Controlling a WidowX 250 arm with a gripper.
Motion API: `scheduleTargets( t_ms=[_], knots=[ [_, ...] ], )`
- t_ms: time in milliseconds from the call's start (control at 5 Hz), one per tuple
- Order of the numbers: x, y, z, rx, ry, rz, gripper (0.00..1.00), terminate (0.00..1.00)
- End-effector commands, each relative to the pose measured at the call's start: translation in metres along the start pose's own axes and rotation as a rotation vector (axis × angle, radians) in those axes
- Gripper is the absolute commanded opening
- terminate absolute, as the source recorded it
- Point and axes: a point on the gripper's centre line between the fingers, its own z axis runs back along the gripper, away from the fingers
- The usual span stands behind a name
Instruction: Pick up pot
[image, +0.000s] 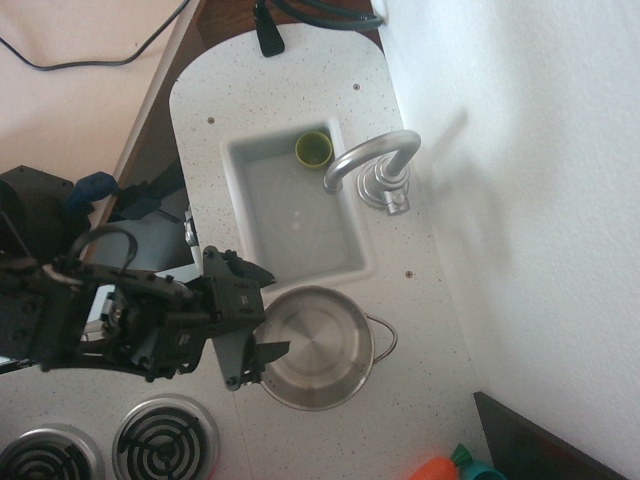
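The pot (318, 346) is a round shiny silver metal pot standing on the white counter below the sink, with its wire loop handle (386, 338) on its right side. My gripper (274, 311) is at the pot's left rim and is open. Its upper finger (250, 274) lies just outside the rim near the sink's corner. Its lower finger (268, 353) reaches over the rim into the pot's left part. Nothing is held between the fingers. The pot is empty inside.
A white sink (262, 152) holds a small green cup (313, 149) in its far corner, beside a silver faucet (370, 165). Stove burners (165, 437) lie at the lower left. An orange and teal object (452, 467) lies at the bottom edge. A wall stands on the right.
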Motion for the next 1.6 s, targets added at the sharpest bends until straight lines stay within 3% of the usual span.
scheduleTargets(
  t_ms=[0, 200, 400, 1000, 1200, 1400],
  knots=[
    [0.006, -0.002, -0.024, 0.162, 0.029, 0.152, 1.0, 0.0],
    [-0.002, -0.002, -0.058, 0.229, 0.158, 0.214, 1.0, 0.0],
    [-0.014, 0.003, -0.073, 0.265, 0.182, 0.225, 1.0, 0.0],
    [-0.03, 0.023, -0.083, 0.31, 0.234, 0.286, 1.0, 0.0],
    [-0.037, 0.023, -0.087, 0.318, 0.218, 0.286, 0.0, 0.0],
    [-0.042, 0.023, -0.088, 0.312, 0.241, 0.288, 0.0, 0.0]
  ],
)
